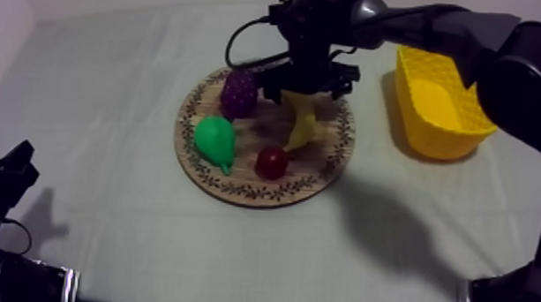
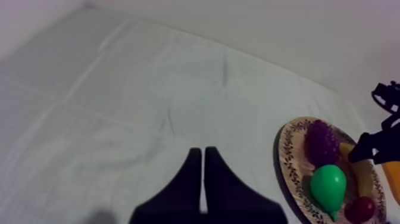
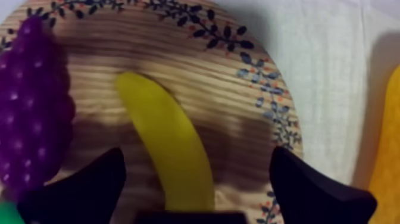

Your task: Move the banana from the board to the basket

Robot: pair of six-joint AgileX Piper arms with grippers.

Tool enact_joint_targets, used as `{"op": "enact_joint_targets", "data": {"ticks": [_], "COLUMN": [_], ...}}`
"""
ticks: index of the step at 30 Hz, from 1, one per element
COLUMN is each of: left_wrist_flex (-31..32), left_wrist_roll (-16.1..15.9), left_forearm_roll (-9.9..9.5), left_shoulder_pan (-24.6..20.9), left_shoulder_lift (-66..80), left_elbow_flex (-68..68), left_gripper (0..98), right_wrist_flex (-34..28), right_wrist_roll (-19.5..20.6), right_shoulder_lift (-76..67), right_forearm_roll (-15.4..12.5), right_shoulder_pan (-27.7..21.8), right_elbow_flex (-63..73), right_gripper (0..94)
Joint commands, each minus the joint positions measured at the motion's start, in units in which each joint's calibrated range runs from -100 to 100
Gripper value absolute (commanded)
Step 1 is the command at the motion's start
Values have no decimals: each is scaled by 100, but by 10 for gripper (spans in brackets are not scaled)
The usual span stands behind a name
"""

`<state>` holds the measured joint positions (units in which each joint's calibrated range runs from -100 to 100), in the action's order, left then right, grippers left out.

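Right tool (image 3: 197,158) is wide open, empty, over the banana (image 3: 161,125). Go lower, squeeze its middle, lift toward the yellow basket (image 1: 426,125) at 3 o'clock.

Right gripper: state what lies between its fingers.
Right wrist view: the banana, lying on the wooden board; the right gripper is open, bare wood either side.

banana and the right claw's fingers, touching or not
Apart. The right wrist view shows the open right claw straddling the banana, with bare board showing between it and each finger.

Table (image 1: 108,109) with wooden board (image 1: 252,194) and yellow basket (image 1: 436,135)
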<state>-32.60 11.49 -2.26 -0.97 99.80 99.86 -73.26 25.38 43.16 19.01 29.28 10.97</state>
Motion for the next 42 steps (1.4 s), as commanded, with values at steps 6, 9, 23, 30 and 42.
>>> {"op": "enact_joint_targets", "data": {"ticks": [6, 9, 23, 30, 42], "left_wrist_flex": [2, 2, 2, 2, 2], "left_wrist_roll": [1, 1, 1, 1, 1], "left_forearm_roll": [-1, -1, -1, -1, -1], "left_shoulder_pan": [-1, -1, -1, -1, -1], "left_shoulder_lift": [3, 3, 3, 3, 3], "left_elbow_flex": [3, 3, 3, 3, 3], "left_gripper": [1, 1, 1, 1, 1], "right_wrist_flex": [21, 64, 251, 348, 483], "right_wrist_roll": [-43, -55, -178, -289, -353], "right_shoulder_lift": [144, 147, 130, 76, -31], "right_forearm_roll": [-10, -24, -82, -190, -254], "right_shoulder_pan": [-5, -4, 53, 18, -65], "right_elbow_flex": [40, 24, -151, -196, -334], "right_gripper": [716, 696, 557, 405, 331]}}
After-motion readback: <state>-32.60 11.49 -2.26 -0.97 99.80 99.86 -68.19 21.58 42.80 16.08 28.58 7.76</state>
